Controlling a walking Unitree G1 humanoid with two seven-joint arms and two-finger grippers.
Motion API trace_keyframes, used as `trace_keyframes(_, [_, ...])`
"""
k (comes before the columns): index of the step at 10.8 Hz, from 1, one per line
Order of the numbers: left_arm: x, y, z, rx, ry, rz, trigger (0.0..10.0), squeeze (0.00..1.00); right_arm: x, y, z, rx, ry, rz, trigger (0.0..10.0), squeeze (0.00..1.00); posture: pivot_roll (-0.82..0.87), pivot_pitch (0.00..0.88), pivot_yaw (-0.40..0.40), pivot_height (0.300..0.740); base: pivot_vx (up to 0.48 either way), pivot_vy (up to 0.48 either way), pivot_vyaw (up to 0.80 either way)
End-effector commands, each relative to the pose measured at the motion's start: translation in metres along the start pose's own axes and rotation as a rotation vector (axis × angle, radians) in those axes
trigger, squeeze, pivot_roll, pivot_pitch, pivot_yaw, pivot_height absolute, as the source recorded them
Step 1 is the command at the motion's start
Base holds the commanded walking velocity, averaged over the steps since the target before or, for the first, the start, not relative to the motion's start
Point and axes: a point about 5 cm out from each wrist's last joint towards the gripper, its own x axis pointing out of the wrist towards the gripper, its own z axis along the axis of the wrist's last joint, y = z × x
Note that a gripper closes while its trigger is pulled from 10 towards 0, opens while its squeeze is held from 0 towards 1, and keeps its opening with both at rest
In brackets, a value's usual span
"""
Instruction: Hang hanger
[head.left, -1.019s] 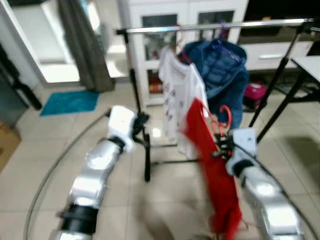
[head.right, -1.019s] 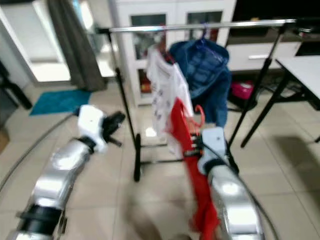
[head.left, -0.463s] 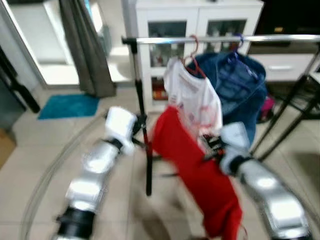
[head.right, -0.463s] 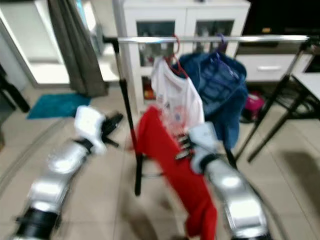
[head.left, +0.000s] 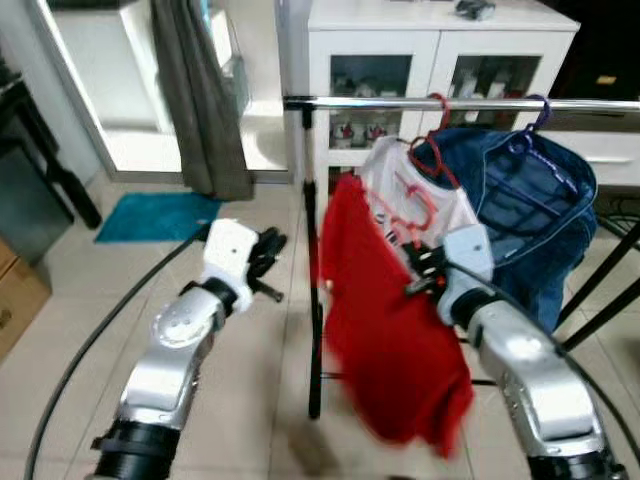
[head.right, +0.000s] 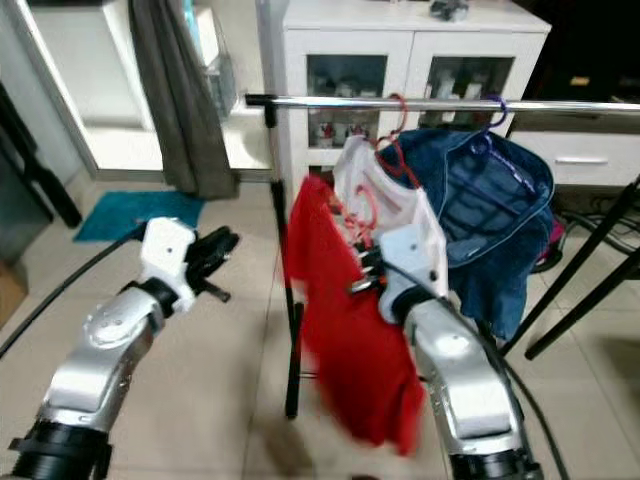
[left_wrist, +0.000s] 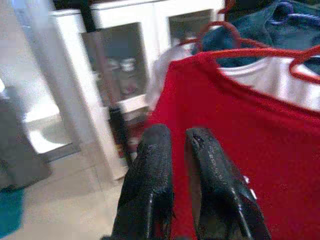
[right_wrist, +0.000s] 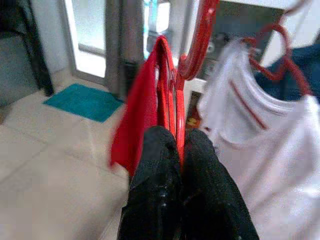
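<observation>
left eye view: the right gripper (head.left: 425, 272) is raised below the clothes rail (head.left: 460, 103), clenched on the red hanger (head.left: 412, 212), whose red shirt (head.left: 385, 320) hangs in front of the arm. the hanger's hook sits below the rail, not on it. behind it hang a white t-shirt (head.left: 455, 205) and a blue padded jacket (head.left: 535, 215). the left gripper (head.left: 265, 252) is held out beside the rail's upright post (head.left: 312, 290), grasping nothing.

left wrist view: the left gripper's fingers (left_wrist: 150, 185) lie nearly together, the red shirt just beyond them.

right wrist view: the red hanger's wire runs between the pinched fingers (right_wrist: 155, 175), rising above them.
</observation>
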Motion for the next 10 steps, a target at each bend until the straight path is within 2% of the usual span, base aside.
trace_keyframes(1, [0.0, 0.001, 0.005, 0.018, -0.01, -0.009, 10.0, 0.0, 0.001, -0.003, 0.009, -0.005, -0.049, -0.01, 10.0, 0.0, -0.13, 0.0, 0.037, 0.74, 0.412, 0.0, 0.0])
trace_keyframes(2, [0.001, 0.0, 0.005, 0.019, -0.011, -0.023, 10.0, 0.0, 0.003, -0.005, 0.013, -0.052, -0.064, -0.019, 10.0, 0.0, -0.13, 0.0, 0.04, 0.74, 0.412, 0.0, 0.0])
trace_keyframes(7, [0.008, -0.003, 0.009, 0.018, -0.026, -0.052, 10.0, 0.0, 0.012, -0.011, 0.033, -0.138, -0.136, -0.063, 10.0, 0.0, -0.14, 0.0, 0.056, 0.74, 0.407, 0.0, 0.0])
trace_keyframes(8, [0.009, -0.005, 0.01, -0.01, -0.041, -0.067, 10.0, 0.0, 0.015, -0.014, 0.045, -0.147, -0.188, -0.089, 10.0, 0.0, -0.14, 0.0, 0.056, 0.74, 0.0, 0.0, 0.0])
trace_keyframes(10, [0.006, -0.012, 0.018, -0.003, -0.079, -0.161, 10.0, 0.0, 0.025, -0.017, 0.057, -0.161, -0.211, -0.078, 10.0, 0.0, -0.13, 0.0, 0.051, 0.74, 0.0, 0.0, 0.0])
